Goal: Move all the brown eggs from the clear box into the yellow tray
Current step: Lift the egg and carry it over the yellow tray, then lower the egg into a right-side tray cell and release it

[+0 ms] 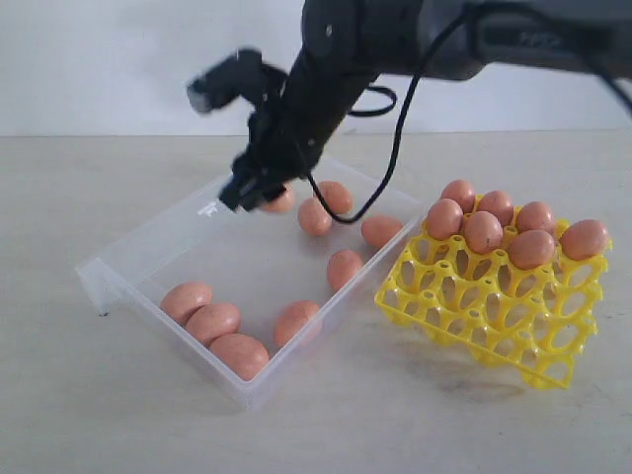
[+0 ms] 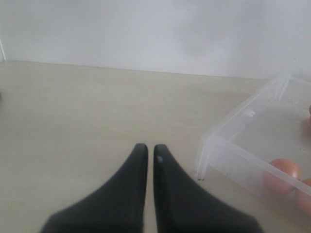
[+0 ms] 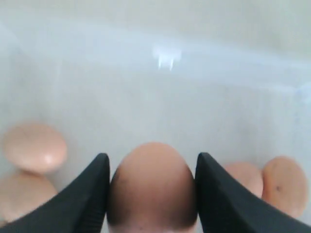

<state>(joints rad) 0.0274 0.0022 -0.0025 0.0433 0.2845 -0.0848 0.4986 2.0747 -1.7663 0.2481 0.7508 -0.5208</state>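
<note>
My right gripper (image 3: 151,162) clamps a brown egg (image 3: 151,189) above the clear box (image 1: 128,259); its smooth shell may slip before the yellow tray (image 1: 494,326). My left gripper (image 2: 149,148) sits closed.

The middle floor of the clear box (image 1: 247,267) lies bare, leaving room to come down between clusters of brown eggs (image 1: 212,322): four in the near corner, four along the side facing the yellow tray (image 1: 494,326). The right pincer (image 1: 255,193), clamped on one egg at the far wall, and its cable (image 1: 395,148) overhang that end. The tray's near cells stand open.
</note>
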